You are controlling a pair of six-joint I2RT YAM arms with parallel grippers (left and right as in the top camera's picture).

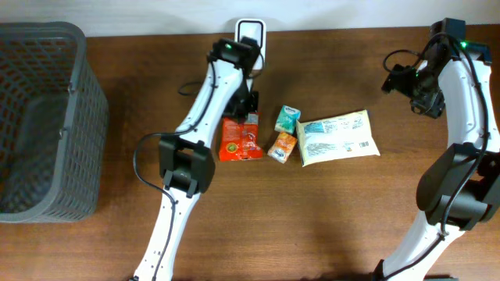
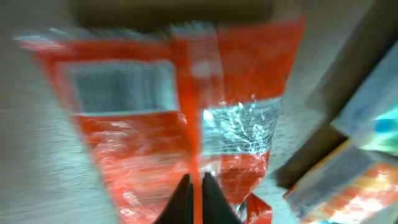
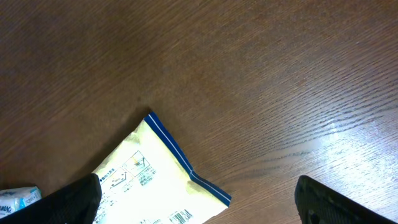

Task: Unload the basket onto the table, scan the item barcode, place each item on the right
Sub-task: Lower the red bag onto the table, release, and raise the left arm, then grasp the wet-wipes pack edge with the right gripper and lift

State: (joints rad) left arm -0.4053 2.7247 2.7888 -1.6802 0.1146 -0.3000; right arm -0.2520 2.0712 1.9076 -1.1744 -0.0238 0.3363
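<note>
A red-orange snack packet (image 1: 241,139) lies flat on the wooden table, just left of the other items. In the left wrist view the red-orange snack packet (image 2: 137,137) fills the blurred frame, its white barcode label (image 2: 121,87) facing up. My left gripper (image 2: 195,200) is pinched on the packet's raised centre seam; from overhead the left gripper (image 1: 248,108) sits over the packet's far end. A white scanner (image 1: 250,33) stands at the table's back edge, partly hidden by the left arm. My right gripper (image 1: 412,84) hangs open at the far right, its fingers (image 3: 68,202) wide apart above a pale yellow pack (image 3: 149,180).
A grey mesh basket (image 1: 90,117) takes up the left side of the table. Right of the red packet lie a small teal pack (image 1: 287,118), a small orange pack (image 1: 282,147) and the pale yellow pack (image 1: 337,137), its barcode facing up.
</note>
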